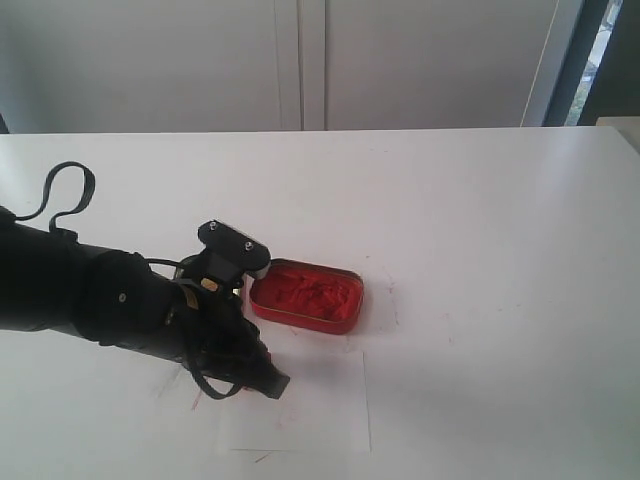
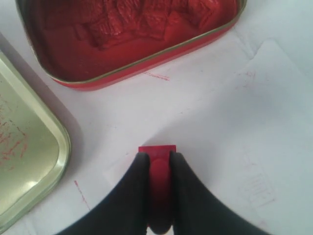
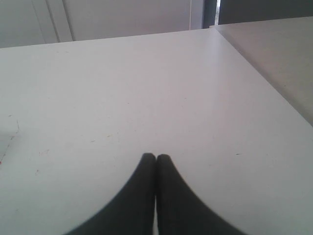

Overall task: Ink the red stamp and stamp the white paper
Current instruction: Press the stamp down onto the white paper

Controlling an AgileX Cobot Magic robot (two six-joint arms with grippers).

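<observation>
The red stamp [image 2: 157, 171] is pinched between the left fingers [image 2: 137, 182], which are closed on its narrow handle from both sides. Its long axis runs in line with the fingers, and its broad face is turned away from the wrist, towards the white paper [image 2: 234, 147] directly beneath it. The stamp is held over the part of the sheet nearest the open ink tin [image 2: 146, 66], just inside the paper's edge. Whether the face is already pressed on the sheet or held just above it cannot be told, nor whether it carries ink.

The tin is seen just beyond the paper's edge, with its lid [image 2: 24, 156] beside it on the table [image 3: 146, 88]. Since the paper lies straight under the stamp, the coming move is judged to turn on a plain vertical travel, with no sideways shift needed.

The right fingers [image 3: 144, 178] are pressed together on nothing over bare table, so the left arm is taken to be the nearer one.
</observation>
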